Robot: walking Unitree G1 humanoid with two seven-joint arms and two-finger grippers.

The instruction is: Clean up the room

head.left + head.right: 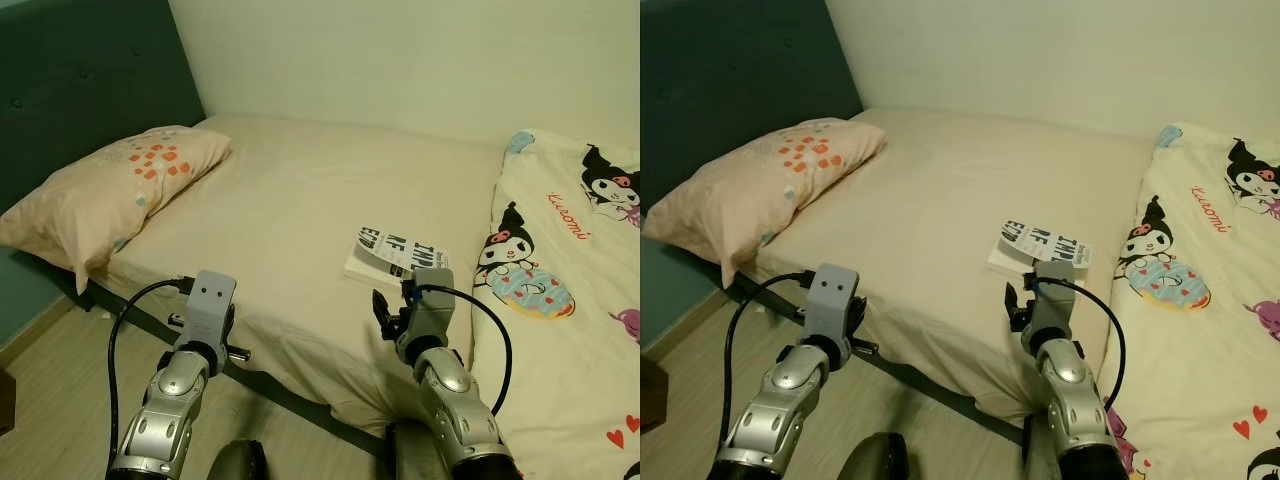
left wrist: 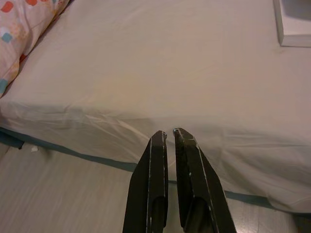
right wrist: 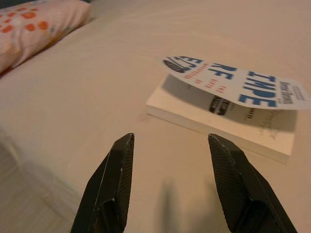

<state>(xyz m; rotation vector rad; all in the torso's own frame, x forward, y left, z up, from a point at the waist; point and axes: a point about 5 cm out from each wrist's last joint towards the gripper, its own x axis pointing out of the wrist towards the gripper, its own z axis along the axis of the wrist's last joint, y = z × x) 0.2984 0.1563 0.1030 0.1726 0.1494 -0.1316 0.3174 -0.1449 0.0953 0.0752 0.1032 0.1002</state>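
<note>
1. Right gripper (image 3: pixel 170 182) hangs above the near part of the bed (image 1: pixel 300 200), fingers (image 3: pixel 119 170) spread wide and holding nothing. It points toward the book (image 1: pixel 397 256), which lies ahead of the tips, near but apart. Judgement: the wide spread suits a reach to take the book by its near edge.

2. Left gripper (image 2: pixel 170 133) sits at about the same height, over the floor (image 2: pixel 58 194) just off the bed's near edge, its fingers almost closed and empty. Judgement: it is parked out of the way while the right arm works.

3. The book lies flat on the bare sheet, toward the right side of the bed, just beside the edge of the cartoon-print blanket (image 1: pixel 570 260). It is well apart from the pillow (image 1: pixel 110 190) at the head end.

4. Look of the book: a paperback with a white cover and large blue lettering, smaller red and black print between. The front cover curls up off the pale page block, casting a shadow on the first page. Judgement: that loose cover may flap or bend if pinched alone; the grip should take cover and pages together.

5. Judgement: the book is the one stray thing on the bed, so it is the likely item to tidy; not yet touched.
</note>
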